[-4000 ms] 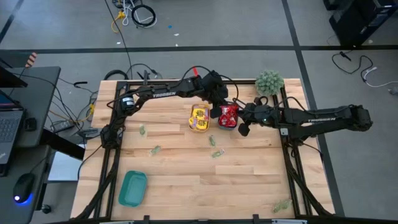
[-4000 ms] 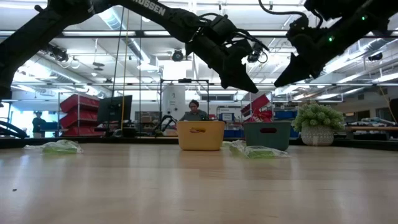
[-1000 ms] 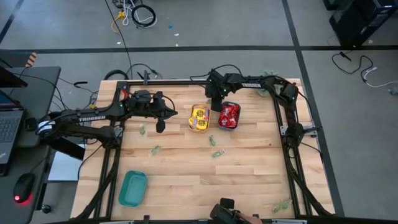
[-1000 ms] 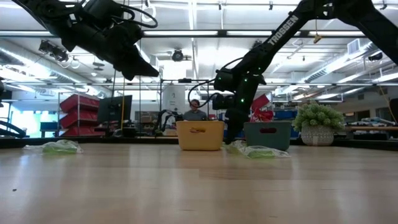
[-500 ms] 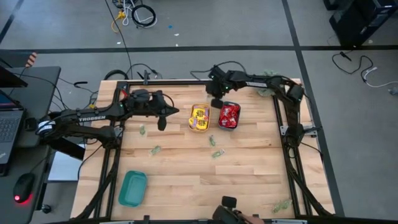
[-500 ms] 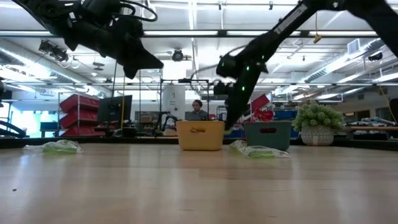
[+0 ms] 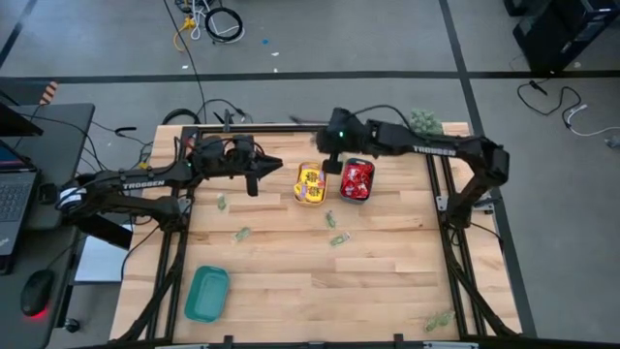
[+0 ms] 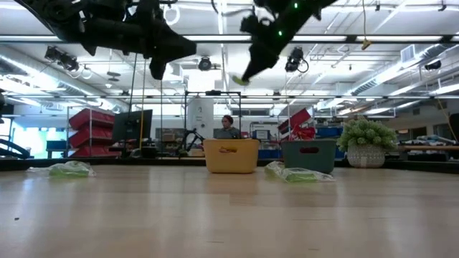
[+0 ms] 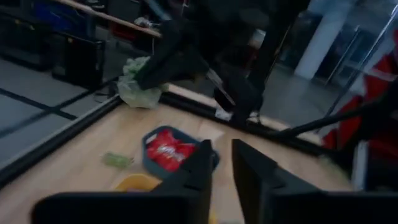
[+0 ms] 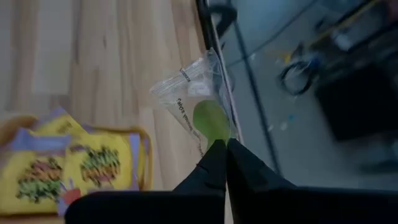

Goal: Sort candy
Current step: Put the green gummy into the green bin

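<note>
- Right gripper (image 10: pixel 225 148): jaws clenched on 1 green candy packet (image 10: pixel 200 112), held high over the surface's far edge, near the yellow tray (image 7: pixel 310 184).
- Left gripper (image 9: pixel 222 163): jaws slightly parted, grasping nothing I can see.
- Risk I see: pinch sits on the wrapper's corner; a fast swing could shake it loose past the edge.

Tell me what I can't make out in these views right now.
- Left gripper: left wrist view blurred; nothing shows between its fingers, and their state is unclear.
- Green candy held by right gripper: a tiny speck in the low view.
- Teal tray: absent from the low view.
- Loose green candies: too small to read in the high view.
</note>
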